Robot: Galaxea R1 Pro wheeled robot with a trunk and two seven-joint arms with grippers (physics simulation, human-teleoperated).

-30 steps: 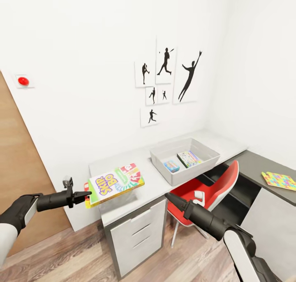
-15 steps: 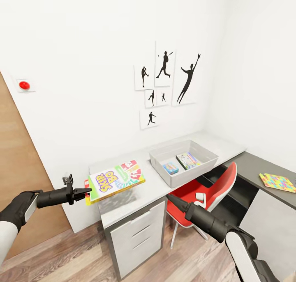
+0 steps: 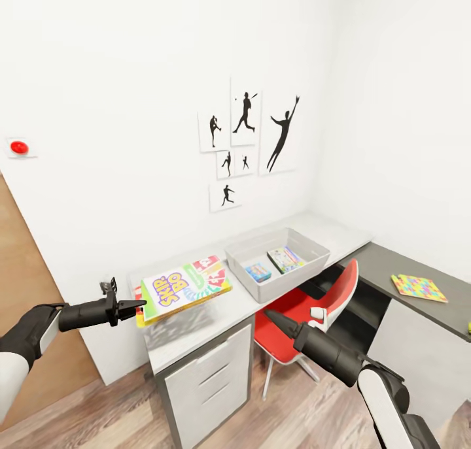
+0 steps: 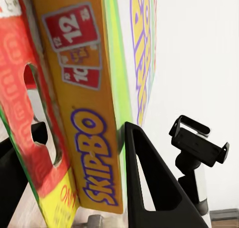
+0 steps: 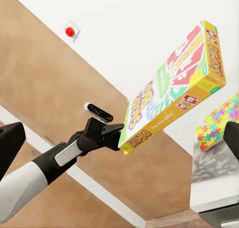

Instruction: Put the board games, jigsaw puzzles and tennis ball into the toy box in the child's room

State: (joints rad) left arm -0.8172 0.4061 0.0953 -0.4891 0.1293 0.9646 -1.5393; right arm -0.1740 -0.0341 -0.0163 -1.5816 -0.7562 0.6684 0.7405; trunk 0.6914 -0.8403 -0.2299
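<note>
My left gripper [image 3: 135, 304] [image 4: 74, 183] is shut on the short edge of the yellow-green Skip-Bo board game [image 3: 185, 287] [image 4: 94, 118] [image 5: 174, 93], holding it nearly flat just above the left end of the table [image 3: 196, 328]. A jigsaw puzzle [image 5: 217, 124] lies on the table under the game. The light-grey toy box [image 3: 239, 258] stands on the table to the right, with a blue board game [image 3: 257, 271] and a pale multicoloured one [image 3: 283, 259] inside. Another jigsaw puzzle [image 3: 418, 287] lies on the dark desk at right. My right gripper [image 3: 268, 316] [image 5: 119, 138] hangs open and empty below the table's front edge.
A red chair [image 3: 297, 308] is tucked under the table beside my right arm. White drawers [image 3: 209, 377] sit under the table's left end. A wooden door [image 3: 26, 305] is at left, and silhouette pictures [image 3: 245, 138] hang on the wall.
The head view has turned, so the table, box and pictures sit further left in the picture. My left gripper still holds the game over the table's left end. The right arm looks unmoved.
</note>
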